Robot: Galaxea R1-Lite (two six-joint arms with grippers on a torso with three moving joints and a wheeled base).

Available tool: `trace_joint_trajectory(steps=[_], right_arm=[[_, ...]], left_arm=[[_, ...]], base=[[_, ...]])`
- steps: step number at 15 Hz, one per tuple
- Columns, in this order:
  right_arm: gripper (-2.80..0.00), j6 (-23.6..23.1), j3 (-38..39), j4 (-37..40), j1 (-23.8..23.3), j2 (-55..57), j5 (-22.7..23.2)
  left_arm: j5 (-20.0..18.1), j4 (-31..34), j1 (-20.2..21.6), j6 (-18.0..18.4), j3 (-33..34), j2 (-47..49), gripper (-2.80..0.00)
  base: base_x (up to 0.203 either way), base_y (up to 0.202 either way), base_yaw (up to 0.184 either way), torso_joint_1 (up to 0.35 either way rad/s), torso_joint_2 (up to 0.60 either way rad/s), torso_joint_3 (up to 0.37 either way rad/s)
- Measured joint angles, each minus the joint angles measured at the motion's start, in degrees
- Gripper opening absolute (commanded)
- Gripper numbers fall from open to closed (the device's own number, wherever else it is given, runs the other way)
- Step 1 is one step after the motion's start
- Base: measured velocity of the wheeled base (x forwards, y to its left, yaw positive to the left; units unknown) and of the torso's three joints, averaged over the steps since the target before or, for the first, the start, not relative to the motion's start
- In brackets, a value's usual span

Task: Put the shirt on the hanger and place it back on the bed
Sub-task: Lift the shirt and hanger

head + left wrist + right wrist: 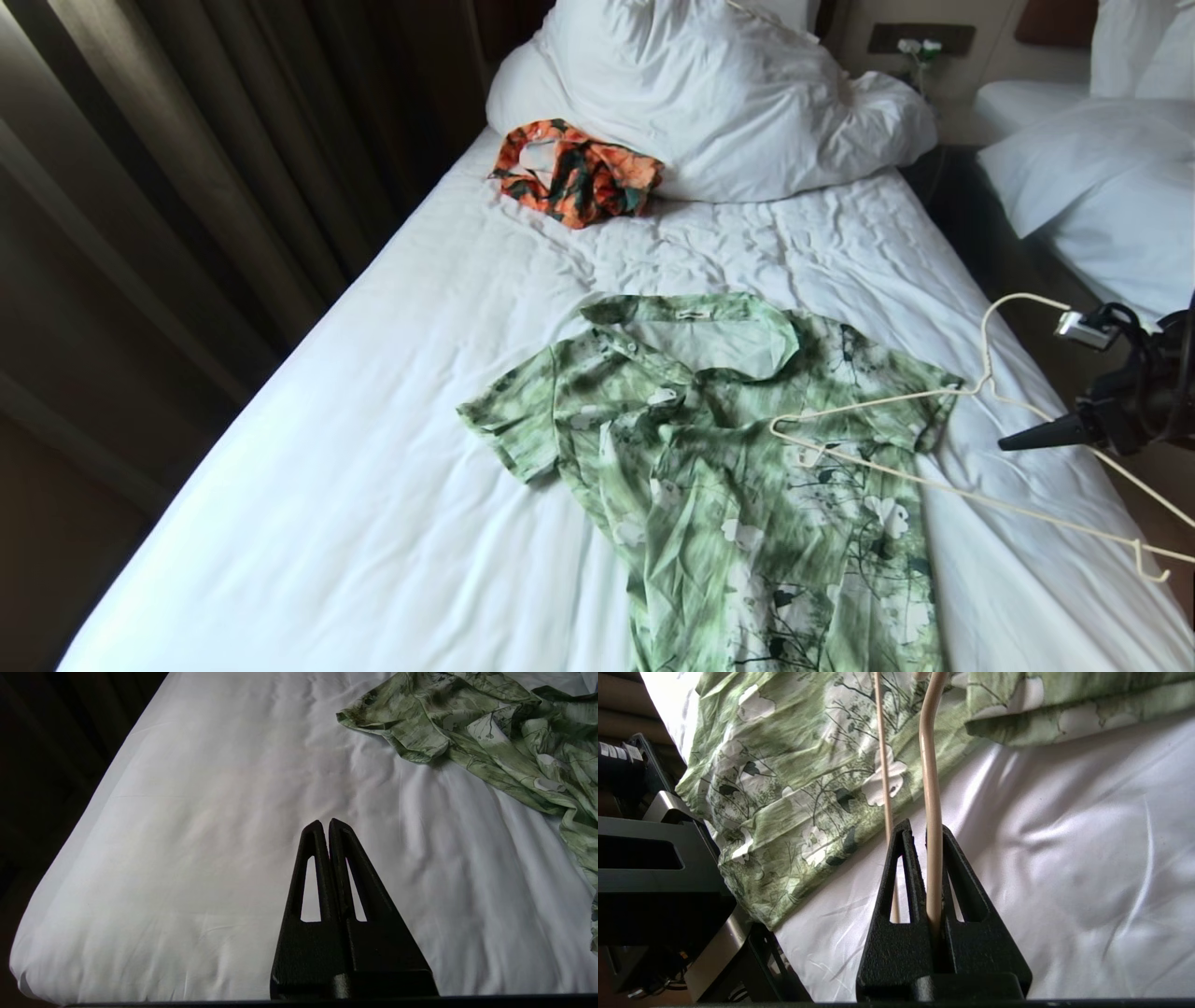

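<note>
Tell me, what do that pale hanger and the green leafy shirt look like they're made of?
The hanger: a thin, smooth cream rod with a slight sheen, probably coated wire or plastic; the look leaves it open. The shirt: thin, soft woven cloth, matte, judging by how it creases and drapes on the bed; the fibre cannot be told.

You won't find any wording you can read here. The shirt (728, 467) carries a small label (693, 315) inside its collar (a pale strip with dark marks), but the marks are perhaps lettering, too small to make out. In the right wrist view, a white sticker (619, 752) on dark equipment is equally illegible.
</note>
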Motion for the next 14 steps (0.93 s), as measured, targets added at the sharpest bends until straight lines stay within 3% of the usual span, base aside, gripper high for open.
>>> trace_joint_trajectory(steps=[3,8,14], right_arm=[[-2.8,-6.7,1.9,0.2,0.1,-5.2,1.9],[-2.8,-14.9,1.9,-1.3,0.3,-8.4,11.9],[-2.8,-16.6,8.2,-4.8,0.5,-14.6,12.5]], left_arm=[[0.0,0.0,0.0,0.0,0.0,0.0,-2.8],[0.0,0.0,0.0,0.0,0.0,0.0,-2.8],[0.0,0.0,0.0,0.0,0.0,0.0,-2.8]], base=[[0.0,0.0,0.0,0.0,0.0,0.0],[0.0,0.0,0.0,0.0,0.0,0.0],[0.0,0.0,0.0,0.0,0.0,0.0]])
